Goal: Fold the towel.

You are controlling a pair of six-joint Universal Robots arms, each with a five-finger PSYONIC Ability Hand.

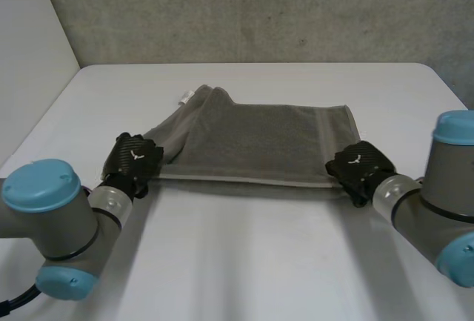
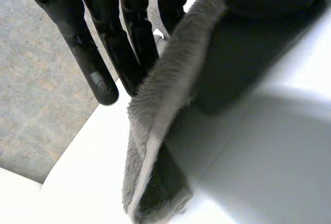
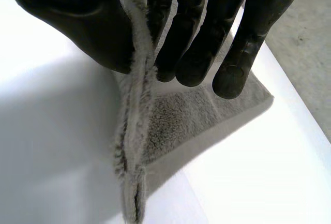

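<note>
Head camera looks down over the table [image 1: 244, 262]; wrist cameras hug the towel [image 1: 259, 143].

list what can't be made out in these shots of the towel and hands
Head view: the fingers of the left hand and right hand are hidden by the hands' own backs.
Head view: the tag at the towel's far corner is too small to read.
Wrist views: each thumb covers the pinched towel edge; the frame edges cut off the rest of the towel.
</note>
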